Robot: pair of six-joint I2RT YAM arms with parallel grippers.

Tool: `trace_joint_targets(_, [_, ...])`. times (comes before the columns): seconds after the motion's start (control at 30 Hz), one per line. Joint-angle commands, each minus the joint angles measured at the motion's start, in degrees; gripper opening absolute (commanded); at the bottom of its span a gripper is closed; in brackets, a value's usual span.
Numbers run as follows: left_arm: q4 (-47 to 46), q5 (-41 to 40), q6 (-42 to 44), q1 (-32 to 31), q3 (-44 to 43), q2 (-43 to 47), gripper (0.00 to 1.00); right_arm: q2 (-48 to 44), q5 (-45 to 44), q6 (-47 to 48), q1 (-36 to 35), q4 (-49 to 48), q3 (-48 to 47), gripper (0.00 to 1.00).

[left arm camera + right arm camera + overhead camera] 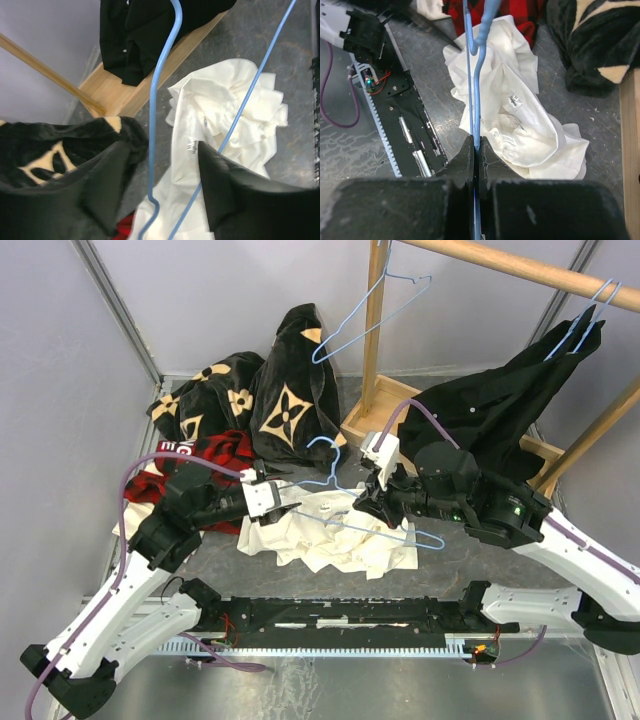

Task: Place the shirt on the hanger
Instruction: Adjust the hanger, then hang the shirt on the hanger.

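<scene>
White shirt (335, 535) lies crumpled on the grey counter (440, 575), between the two arms, none of it threaded on the hanger. Light-blue wire hanger (487, 20) sits over the shirt, hook end toward the far side. Right hand (360, 504) is clamped on the hanger wire; in its wrist view the fingers (462, 160) pinch the wire with no gap. Left hand (285, 508) is open: its fingers (225, 195) stand apart with two runs of hanger wire passing between them, neither pinched. Red plaid shirt (215, 452) and black flower-marked garment (285, 400) are heaped just behind. Wooden rack (375, 360) stands at the back right.
</scene>
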State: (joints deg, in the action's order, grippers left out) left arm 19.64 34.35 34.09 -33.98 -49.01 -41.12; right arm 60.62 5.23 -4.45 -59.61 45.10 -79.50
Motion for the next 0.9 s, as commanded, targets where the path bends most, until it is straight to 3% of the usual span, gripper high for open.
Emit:
trace_joint_targets(0.0, [-2.4, -1.8, -6.4, 0.0, 0.8, 1.6, 0.77, -2.8, -8.4, -5.1, -0.1, -1.4, 2.1, 0.00])
trace_joint_targets(0.13, [-6.2, -6.2, -14.9, 0.0, 5.0, 4.2, 0.87, -3.8, -12.4, -10.1, -0.1, -1.1, 4.4, 0.00])
trace_joint_targets(0.33, [-8.5, -19.2, -32.0, 0.0, 7.0, 3.3, 0.92, -6.6, -20.7, -15.9, 0.0, -1.2, 8.1, 0.00])
trace_joint_targets(0.53, [3.6, -32.9, -41.5, 0.0, -0.6, -6.0, 0.92, -11.7, -30.5, -20.4, -0.1, -0.2, 10.6, 0.00])
trace_joint_targets(0.7, [17.6, -41.4, -47.8, -0.1, -11.2, -17.1, 0.92, -11.7, -29.6, -21.7, -0.1, 1.0, 10.8, 0.00])
trace_joint_targets(0.87, [25.3, -47.0, -54.0, 0.0, -14.6, -23.6, 0.88, -13.5, -31.3, -24.6, -0.1, 0.5, 13.1, 0.00])
